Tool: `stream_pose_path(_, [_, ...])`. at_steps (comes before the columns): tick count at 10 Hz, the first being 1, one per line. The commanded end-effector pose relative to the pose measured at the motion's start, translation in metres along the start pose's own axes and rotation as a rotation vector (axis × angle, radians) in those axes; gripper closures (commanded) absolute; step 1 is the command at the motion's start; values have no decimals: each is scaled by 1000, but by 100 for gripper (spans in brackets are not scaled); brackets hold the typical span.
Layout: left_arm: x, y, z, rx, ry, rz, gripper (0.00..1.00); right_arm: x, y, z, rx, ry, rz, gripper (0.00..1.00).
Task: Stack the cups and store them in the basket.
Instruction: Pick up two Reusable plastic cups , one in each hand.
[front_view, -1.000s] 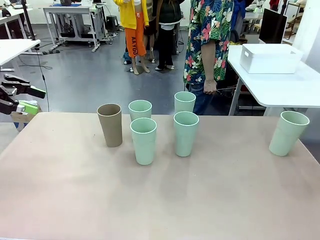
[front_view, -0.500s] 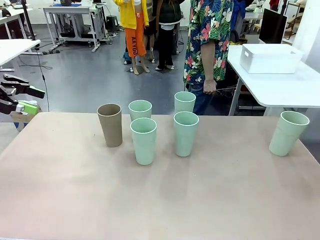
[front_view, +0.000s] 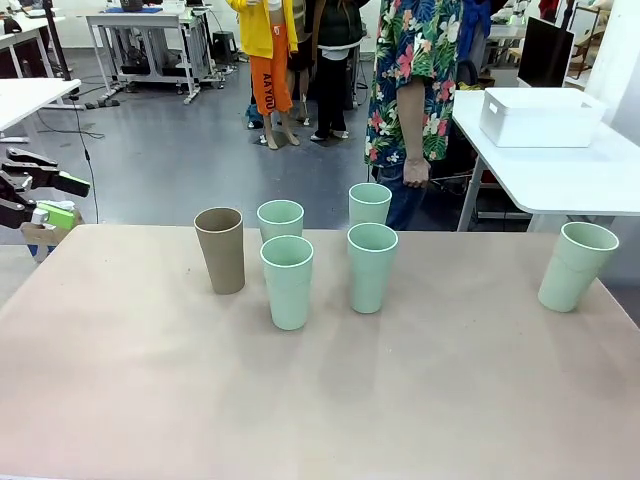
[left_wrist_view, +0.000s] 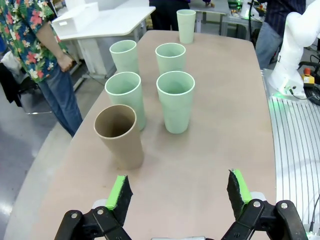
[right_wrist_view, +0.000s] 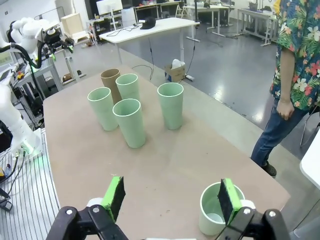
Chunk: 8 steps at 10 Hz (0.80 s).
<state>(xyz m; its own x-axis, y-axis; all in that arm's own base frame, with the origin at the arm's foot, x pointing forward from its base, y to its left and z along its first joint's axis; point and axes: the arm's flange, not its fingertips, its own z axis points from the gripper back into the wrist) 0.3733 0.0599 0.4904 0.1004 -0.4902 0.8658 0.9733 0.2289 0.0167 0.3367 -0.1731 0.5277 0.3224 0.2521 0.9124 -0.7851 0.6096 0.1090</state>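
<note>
left fingers (left_wrist_view: 121, 192): standing apart, facing brown cup (left_wrist_view: 120, 136)
right fingers (right_wrist_view: 115, 196): standing apart, nearing mint cup (right_wrist_view: 207, 225)
basket (front_view: 540, 117): sitting on side bench (front_view: 560, 178)

We see a tan table (front_view: 150, 380) filling the lower frame, a person in a flowered shirt (front_view: 415, 60) at upper centre, a white side table (front_view: 570, 175) at right, a dark monitor (front_view: 545, 50) upper right, grey floor (front_view: 170, 150) upper left

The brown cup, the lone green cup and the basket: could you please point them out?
brown cup (front_view: 220, 255), front view, side wall.
lone green cup (front_view: 574, 270), front view, side wall.
basket (front_view: 536, 128), front view, near wall.
</note>
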Motion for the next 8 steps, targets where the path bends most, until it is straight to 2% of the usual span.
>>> stream_pose_path(1, [1, 1, 4, -7, -12, -2, 0, 2, -3, -1, 3, -27, 25, 0])
stream_pose_path(8, [1, 1, 4, -7, -12, -2, 0, 2, -3, -1, 3, -27, 25, 0])
